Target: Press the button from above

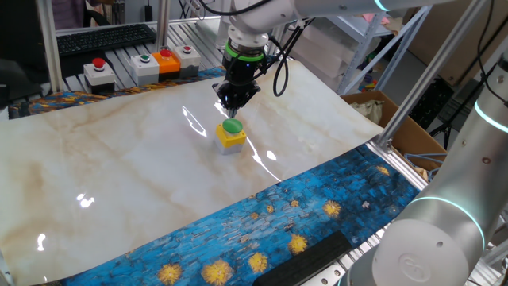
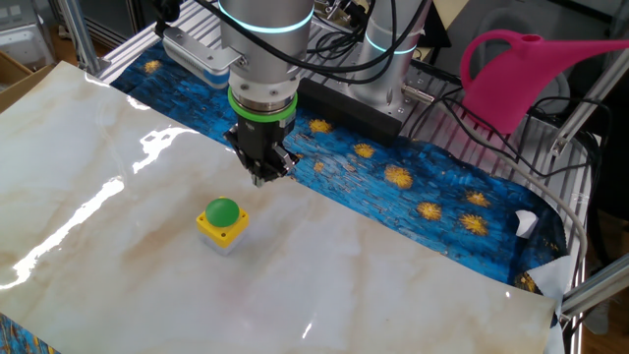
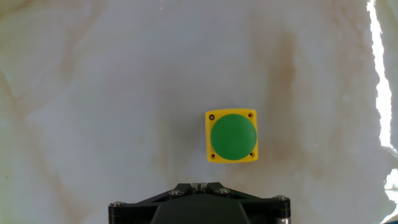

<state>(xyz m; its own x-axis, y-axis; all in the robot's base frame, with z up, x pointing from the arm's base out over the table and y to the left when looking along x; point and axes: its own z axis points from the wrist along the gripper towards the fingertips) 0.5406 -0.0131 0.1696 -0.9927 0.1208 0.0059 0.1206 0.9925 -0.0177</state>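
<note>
One green button mid-table, bare marble all round; fingers above, closed.

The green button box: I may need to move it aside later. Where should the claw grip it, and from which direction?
Probably best to grip the yellow box by two opposite flat side walls, coming straight down from above. The green dome is rounded and would press in, so avoid it. The box sits upright on the marble tabletop, its sides unobstructed.
</note>
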